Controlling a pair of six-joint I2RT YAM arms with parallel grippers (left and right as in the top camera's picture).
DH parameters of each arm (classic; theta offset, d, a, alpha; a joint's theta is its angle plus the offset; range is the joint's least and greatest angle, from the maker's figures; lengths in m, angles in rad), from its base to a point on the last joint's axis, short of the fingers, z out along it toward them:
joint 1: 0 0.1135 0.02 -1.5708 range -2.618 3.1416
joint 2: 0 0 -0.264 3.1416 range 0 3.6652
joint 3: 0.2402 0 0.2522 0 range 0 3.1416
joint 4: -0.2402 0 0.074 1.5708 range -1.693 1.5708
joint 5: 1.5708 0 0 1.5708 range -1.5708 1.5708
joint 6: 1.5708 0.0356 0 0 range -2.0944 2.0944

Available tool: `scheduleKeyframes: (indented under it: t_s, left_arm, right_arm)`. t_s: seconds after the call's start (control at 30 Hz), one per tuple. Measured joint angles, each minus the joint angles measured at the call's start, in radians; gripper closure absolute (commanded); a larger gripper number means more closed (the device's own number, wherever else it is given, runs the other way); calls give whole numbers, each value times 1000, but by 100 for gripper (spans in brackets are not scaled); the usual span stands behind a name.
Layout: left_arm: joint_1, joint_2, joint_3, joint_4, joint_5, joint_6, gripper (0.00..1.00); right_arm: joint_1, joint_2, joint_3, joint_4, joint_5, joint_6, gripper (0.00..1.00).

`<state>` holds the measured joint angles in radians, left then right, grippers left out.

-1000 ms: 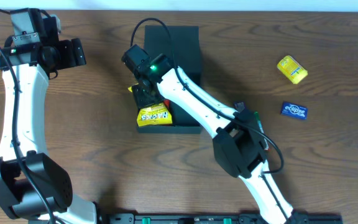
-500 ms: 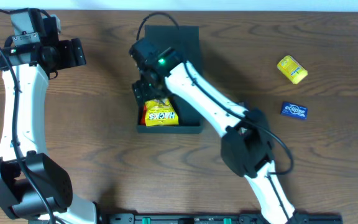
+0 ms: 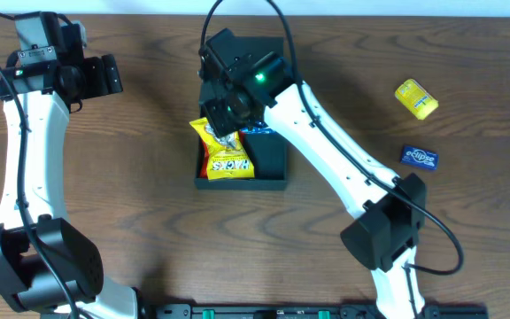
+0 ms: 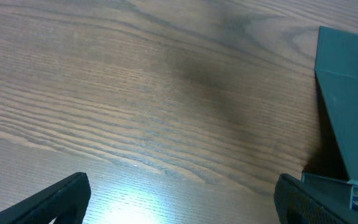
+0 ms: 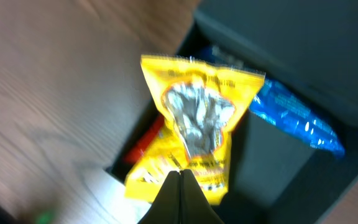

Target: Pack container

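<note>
1. The container (image 3: 237,183) is seen near the middle of the wooden tabletop (image 3: 149,221), with its flap lid (image 3: 274,51) thrown back on the far side.
2. A yellow snack packet (image 3: 224,152) is lodged in the left part of the container, one crimped end raised above the left wall.
3. A blue packet (image 5: 291,115) is seen lying inside beside it, and something red-orange (image 5: 143,146) is partly covered beneath the yellow one.
4. The right claw (image 5: 180,186) is held over the container, above the yellow packet. Its fingers are pressed tightly together with nothing seen between them. Whether the packet is touched cannot be told.
5. The left claw (image 3: 104,75) is spread wide and empty over bare tabletop, well to the left of the container.
6. A small yellow box (image 3: 416,97) and a flat blue pack (image 3: 420,157) are found on the tabletop well to the right of the container, apart from each other.
</note>
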<state>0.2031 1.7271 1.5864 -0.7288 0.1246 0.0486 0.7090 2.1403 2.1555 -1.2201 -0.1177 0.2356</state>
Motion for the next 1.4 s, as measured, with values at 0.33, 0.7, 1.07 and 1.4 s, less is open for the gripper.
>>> scheduleKeyframes:
  t_s: [0.33,0.7,1.07,1.4]
  left_arm:
    - [0,0,0,0,0,0,4]
    - [0,0,0,-1,0,0,5]
    - [0,0,0,-8,49,11,4]
    - [0,0,0,-111,333,246,5]
  right_arm:
    - [3,144,-6,-103,-60,-87,99]
    - [10,204,-12,-64,-118,-119,99]
    - [25,249,-12,-8,-140,-119,99]
    - [25,251,-11,-6,-192,-126,99]
